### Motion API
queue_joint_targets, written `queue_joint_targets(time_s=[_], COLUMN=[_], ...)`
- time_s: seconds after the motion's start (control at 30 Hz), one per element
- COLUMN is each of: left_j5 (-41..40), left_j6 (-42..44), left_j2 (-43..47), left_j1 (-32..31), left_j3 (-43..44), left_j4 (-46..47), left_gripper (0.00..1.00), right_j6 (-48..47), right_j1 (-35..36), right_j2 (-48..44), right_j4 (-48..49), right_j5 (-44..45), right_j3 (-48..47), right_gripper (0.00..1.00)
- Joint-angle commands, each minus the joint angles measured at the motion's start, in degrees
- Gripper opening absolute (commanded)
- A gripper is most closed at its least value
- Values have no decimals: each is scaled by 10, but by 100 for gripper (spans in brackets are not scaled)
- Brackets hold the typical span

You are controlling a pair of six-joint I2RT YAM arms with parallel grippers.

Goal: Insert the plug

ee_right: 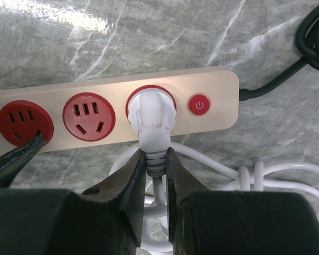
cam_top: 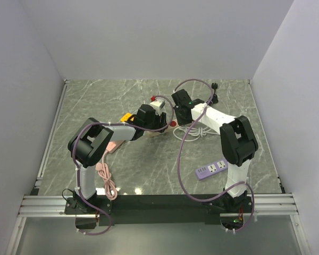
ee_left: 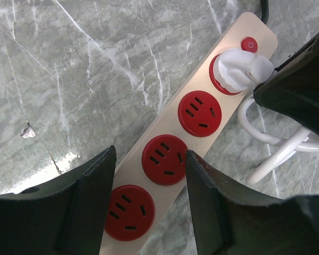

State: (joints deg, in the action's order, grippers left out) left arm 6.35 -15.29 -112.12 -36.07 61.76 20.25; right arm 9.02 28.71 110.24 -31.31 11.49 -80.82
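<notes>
Right tool (ee_right: 155, 156) pinching white plug (ee_right: 151, 114) by its neck | left tool (ee_left: 149, 156) spread astride power strip (ee_left: 263, 31) | I'd push straight in until flush.

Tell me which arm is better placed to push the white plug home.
Right. The right gripper is shut on the cord end of the white plug, which sits at the socket beside the switch. The left gripper only straddles the beige power strip farther along.

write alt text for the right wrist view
The right pincer is closed on the ribbed cable collar of a white plug, which sits in the red socket nearest the power button on a beige power strip. Two empty red sockets lie to its left.
</notes>
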Motion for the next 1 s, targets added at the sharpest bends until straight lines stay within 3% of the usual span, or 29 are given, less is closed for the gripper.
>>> queue_joint_targets(time_s=[0.0, 0.27, 0.53, 0.63, 0.67, 0.8, 0.97], left_j5=[42, 52, 40, 26, 23, 21, 11], left_j6=[3, 1, -4, -6, -7, -11, -14], left_j2=[-14, -15, 6, 20, 22, 23, 28], left_j1=[-12, -12, -12, -12, -12, -8, -4], left_j3=[-20, -22, -36, -41, -40, -30, -30], left_j4=[-84, -79, -65, -60, -59, -60, -58], left_gripper=[59, 59, 59, 64, 66, 67, 67], right_j6=[21, 40, 37, 36, 36, 29, 27], right_j1=[-10, -4, -4, -4, -5, -4, -10], right_j2=[32, 39, 32, 5, -5, -31, -59], right_j4=[6, 19, 6, 0, -2, -3, 20], right_j5=[-23, -31, -31, -26, -24, -23, -23], right_j3=[24, 80, 53, 41, 37, 18, 19], right_gripper=[0, 0, 0, 0, 2, 31, 46])
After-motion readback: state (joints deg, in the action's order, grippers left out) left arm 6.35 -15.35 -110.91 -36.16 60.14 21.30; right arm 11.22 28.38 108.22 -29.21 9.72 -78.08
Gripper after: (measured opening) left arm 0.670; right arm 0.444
